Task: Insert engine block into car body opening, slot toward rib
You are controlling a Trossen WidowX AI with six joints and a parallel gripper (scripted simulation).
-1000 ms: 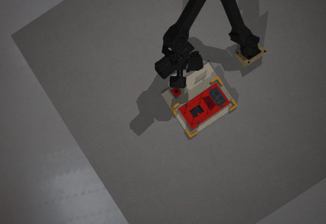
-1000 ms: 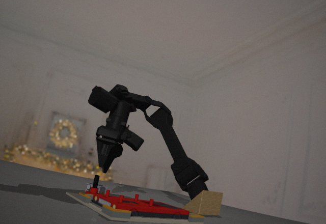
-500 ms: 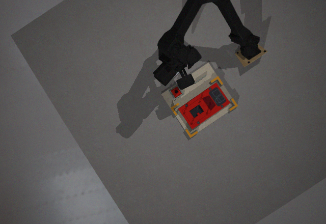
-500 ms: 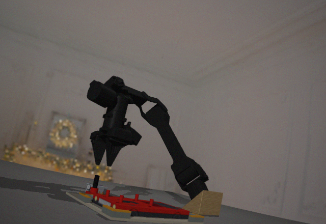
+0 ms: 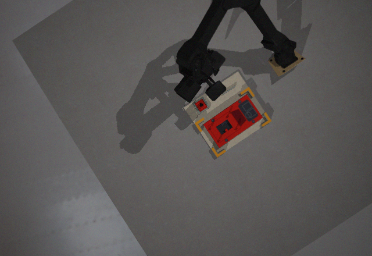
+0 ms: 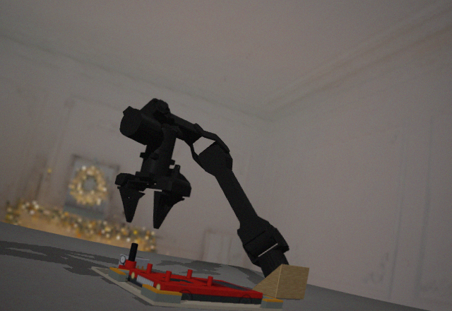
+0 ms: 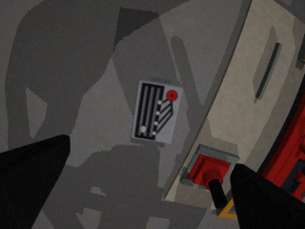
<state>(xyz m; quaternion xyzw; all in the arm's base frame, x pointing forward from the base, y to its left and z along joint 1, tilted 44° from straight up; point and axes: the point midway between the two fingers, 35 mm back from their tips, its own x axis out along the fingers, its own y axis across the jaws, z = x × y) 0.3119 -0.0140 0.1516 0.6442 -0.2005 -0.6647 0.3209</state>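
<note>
- Grey, with black stripes and a red disc on its upper face, the engine block (image 6: 123, 259) (image 7: 157, 112) is seen lying on the grey surface, just beside the cream board (image 5: 239, 79) (image 6: 120, 283) (image 7: 224, 105) and apart from it.
- The gripper (image 5: 200, 88) (image 6: 143, 225) (image 7: 152, 160) is held above the board's far left side, fingers pointing down and spread wide apart, with nothing clamped.
- In the wrist view, the block is framed between the two fingertips and a little beyond them, touched by neither; from above, it cannot be clearly made out beneath the gripper.
- The red car body (image 5: 217, 135) (image 6: 219, 289) (image 7: 286, 148) is set on the board, between orange-topped corner brackets (image 5: 218, 152) (image 6: 160, 292), its dark opening (image 5: 222, 124) not filled by the block.
- At the board's left end, a red piece with an upright black peg (image 5: 201, 105) (image 6: 133, 251) (image 7: 217, 192) is seated in a square grey frame (image 7: 193, 182), near the block.
</note>
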